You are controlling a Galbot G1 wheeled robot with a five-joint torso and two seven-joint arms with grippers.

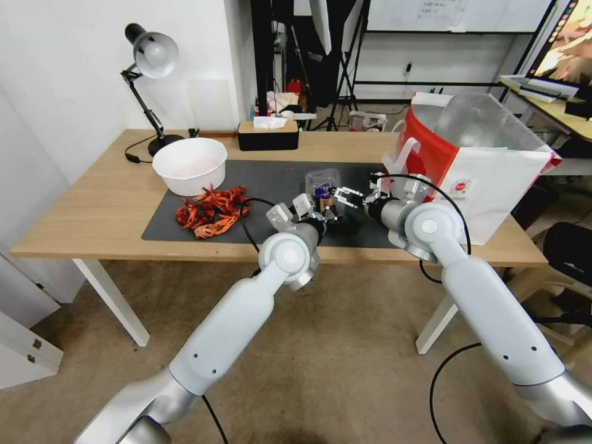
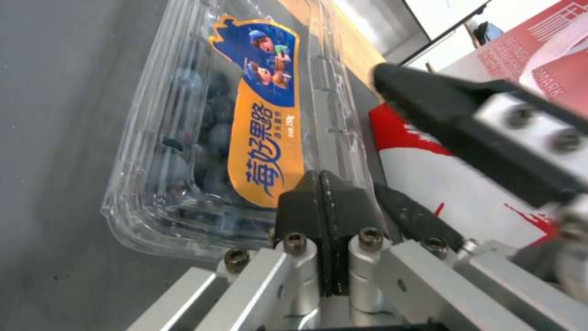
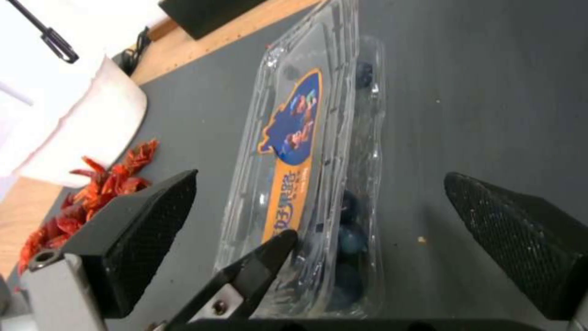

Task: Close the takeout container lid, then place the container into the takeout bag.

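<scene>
The takeout container [image 1: 322, 180] is a small clear clamshell with dark blueberries, lying on the dark mat just left of the takeout bag [image 1: 493, 179]. Its lid [image 2: 263, 115], carrying an orange and blue label, is folded down over the base. My left gripper [image 2: 319, 177] is shut, its fingertips resting on the lid's near edge. My right gripper [image 3: 319, 181] is open, with one finger on each side of the container [image 3: 319, 138] and touching neither side. In the head view, the left gripper [image 1: 317, 206] and right gripper [image 1: 345, 197] meet at the container's near end.
A white bowl [image 1: 189, 165] and a heap of red crayfish [image 1: 211, 211] lie on the left part of the mat [image 1: 259, 179]. A black tissue box [image 1: 267, 134] and a desk lamp [image 1: 151, 58] stand at the back. The bag's mouth faces up.
</scene>
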